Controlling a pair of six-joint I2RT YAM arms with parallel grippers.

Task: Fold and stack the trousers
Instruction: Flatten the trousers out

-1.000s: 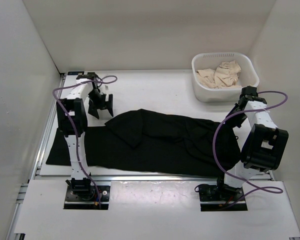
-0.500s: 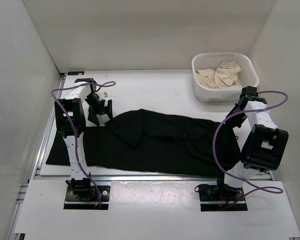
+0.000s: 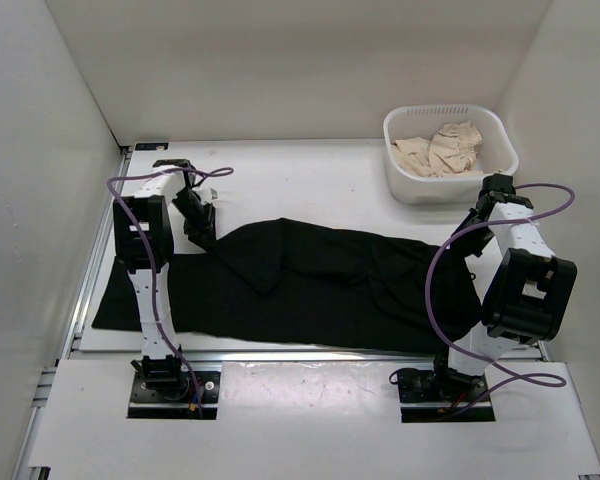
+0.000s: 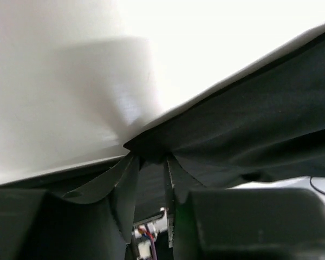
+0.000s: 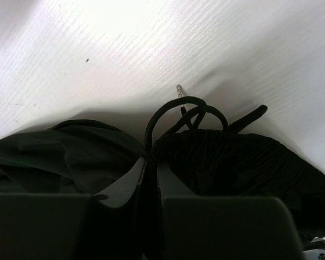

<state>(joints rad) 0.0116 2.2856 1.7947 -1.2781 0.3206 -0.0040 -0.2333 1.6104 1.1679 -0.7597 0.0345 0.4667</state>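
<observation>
Left fingers [image 4: 119, 184] pinch the far edge of the soft black long-legged trousers [image 3: 330, 285]; right fingers [image 5: 122, 189] clamp the drawstring waistband [image 5: 233, 157]. Both ends look secured for folding.

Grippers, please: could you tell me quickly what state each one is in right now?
Left gripper: closed on the edge of the trousers.
Right gripper: closed on the trousers' waistband.

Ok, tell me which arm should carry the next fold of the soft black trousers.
Left, likely: the left hand grips the soft black trousers at the far edge near the leg end, free to carry over; the right hand pins the bunched drawstring waistband.
</observation>
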